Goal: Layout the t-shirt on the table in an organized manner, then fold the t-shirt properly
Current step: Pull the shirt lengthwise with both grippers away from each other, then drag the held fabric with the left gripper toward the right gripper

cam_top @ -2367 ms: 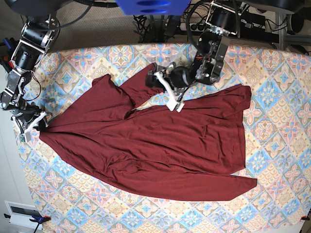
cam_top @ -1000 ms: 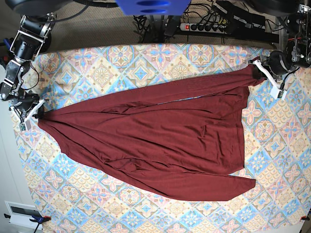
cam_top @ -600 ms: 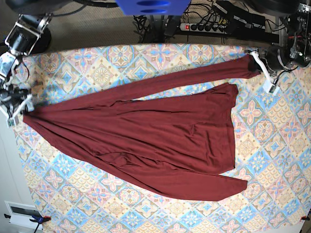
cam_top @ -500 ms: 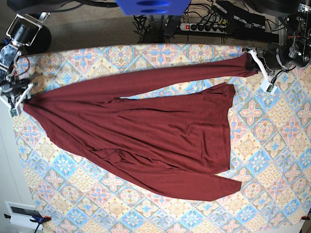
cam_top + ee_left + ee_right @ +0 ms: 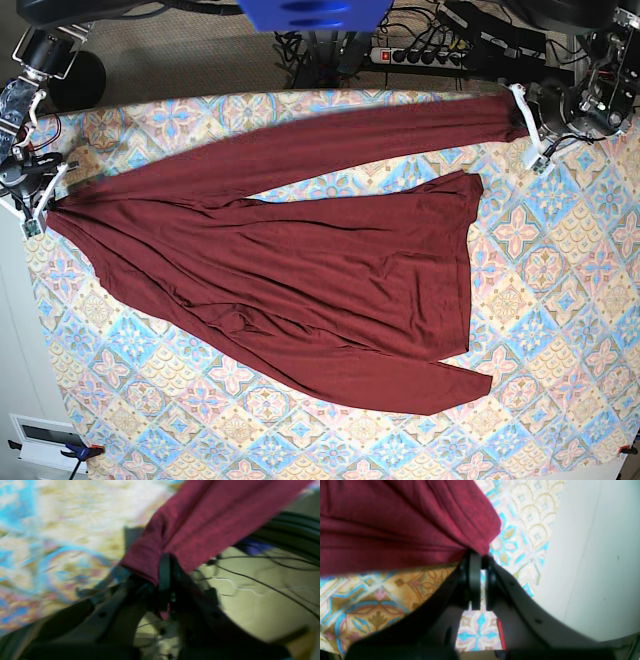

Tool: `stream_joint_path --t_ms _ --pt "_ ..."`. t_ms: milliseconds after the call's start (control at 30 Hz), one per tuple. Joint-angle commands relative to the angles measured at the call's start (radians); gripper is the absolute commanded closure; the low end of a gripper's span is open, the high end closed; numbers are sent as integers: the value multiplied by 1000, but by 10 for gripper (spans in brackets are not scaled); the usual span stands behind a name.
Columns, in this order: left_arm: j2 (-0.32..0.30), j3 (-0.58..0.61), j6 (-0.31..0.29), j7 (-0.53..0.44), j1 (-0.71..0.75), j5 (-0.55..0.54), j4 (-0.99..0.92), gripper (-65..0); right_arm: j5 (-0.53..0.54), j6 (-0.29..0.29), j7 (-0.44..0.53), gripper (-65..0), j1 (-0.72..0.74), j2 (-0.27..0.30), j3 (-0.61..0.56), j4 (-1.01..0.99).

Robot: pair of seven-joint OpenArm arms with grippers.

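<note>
The plain dark maroon jersey t-shirt (image 5: 290, 280) lies creased across the pastel tile-patterned counter (image 5: 560, 330), one edge stretched between both arms; left fingers (image 5: 163, 562) and right fingers (image 5: 475, 562) each pinch a corner; thin, limp, light fabric, best gripped at hems.

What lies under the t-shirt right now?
Under the t-shirt is the table with its tile-pattern cloth, which shows all round the garment and in the gap below the stretched upper strip. Whatever the fabric covers cannot be seen.
</note>
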Motion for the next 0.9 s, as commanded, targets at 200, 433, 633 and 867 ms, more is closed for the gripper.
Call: stream_joint_path --t_ms 200,433,633,867 --pt "22 -31 -4 4 -15 -1 10 -169 1 -6 12 0 12 28 7 17" --pt "36 -77 -7 -2 -15 -1 10 -360 1 -6 10 -62 12 27 5 25" --pt "110 -220 -7 -34 -64 4 9 -343 1 -6 10 -72 8 27 7 49" --pt "263 -197 -7 -40 -270 8 -143 -299 1 -6 10 -75 7 -47 7 178"
